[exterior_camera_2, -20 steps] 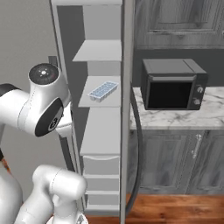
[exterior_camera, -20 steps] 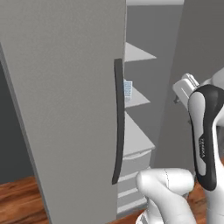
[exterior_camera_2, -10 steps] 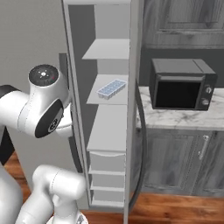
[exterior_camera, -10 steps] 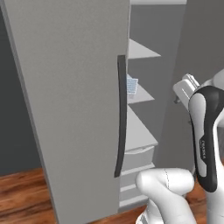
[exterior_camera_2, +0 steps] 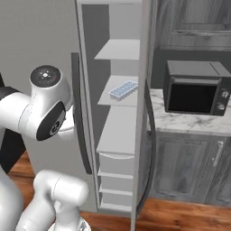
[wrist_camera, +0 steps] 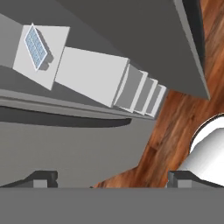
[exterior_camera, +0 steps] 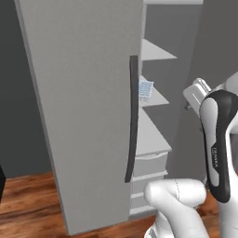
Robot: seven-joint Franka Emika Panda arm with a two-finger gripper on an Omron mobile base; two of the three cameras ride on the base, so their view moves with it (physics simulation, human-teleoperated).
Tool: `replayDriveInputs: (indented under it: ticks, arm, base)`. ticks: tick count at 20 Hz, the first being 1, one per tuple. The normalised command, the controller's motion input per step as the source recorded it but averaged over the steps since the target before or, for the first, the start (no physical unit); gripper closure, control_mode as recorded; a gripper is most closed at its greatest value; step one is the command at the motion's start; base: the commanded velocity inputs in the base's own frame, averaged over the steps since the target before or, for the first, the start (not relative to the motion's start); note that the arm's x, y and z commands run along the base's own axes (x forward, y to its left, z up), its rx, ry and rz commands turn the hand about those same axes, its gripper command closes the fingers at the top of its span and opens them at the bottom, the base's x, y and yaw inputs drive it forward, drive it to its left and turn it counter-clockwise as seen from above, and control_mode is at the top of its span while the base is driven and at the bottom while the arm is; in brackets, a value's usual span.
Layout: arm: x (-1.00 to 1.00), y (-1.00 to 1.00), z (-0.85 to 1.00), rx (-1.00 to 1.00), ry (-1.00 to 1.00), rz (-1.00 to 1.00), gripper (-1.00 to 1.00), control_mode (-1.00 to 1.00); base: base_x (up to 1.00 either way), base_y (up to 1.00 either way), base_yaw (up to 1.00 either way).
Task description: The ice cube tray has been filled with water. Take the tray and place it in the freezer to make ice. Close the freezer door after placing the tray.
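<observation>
Kitchen, freezer [exterior_camera_2: 113, 135] door ajar: ice cube tray [exterior_camera_2: 123, 90] on shelf, approx 12 o'clock. Tray prob. light, rigid, spill-prone; hold long edges, level. Gripper [wrist_camera: 111, 179] fingers spread wide, grasping nothing.

The ice cube tray [wrist_camera: 36, 46] lies on a freezer [wrist_camera: 87, 74] shelf.

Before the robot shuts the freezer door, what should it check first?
1. Ice cube tray lying flat on a freezer shelf: ok.
2. Water in the tray's cells, pale blue: ok.
3. Gripper open and holding nothing: ok.
4. Arm out of the freezer, so the door cannot catch it: ok.
5. Left door shut: ok, it is closed, with its dark handle facing the robot.
6. Gripper touching the door: cannot tell.
</observation>
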Motion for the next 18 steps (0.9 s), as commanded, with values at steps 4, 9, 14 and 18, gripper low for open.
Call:
replayDriveInputs:
  ticks: [4,9,14,18]
  arm:
    - [0.00,0.00,0.00,0.00,0.00,0.00,-1.00,1.00]
    - [0.00,0.00,0.00,0.00,0.00,0.00,-1.00,1.00]
    - [0.00,0.00,0.00,0.00,0.00,0.00,-1.00,1.00]
    - [0.00,0.00,0.00,0.00,0.00,0.00,-1.00,1.00]
  base:
    - [-0.51,-0.40,0.05]
    - [-0.35,-0.25,0.00]
    - [-0.03,-0.07,0.00]
    - [0.00,-0.13,0.00]
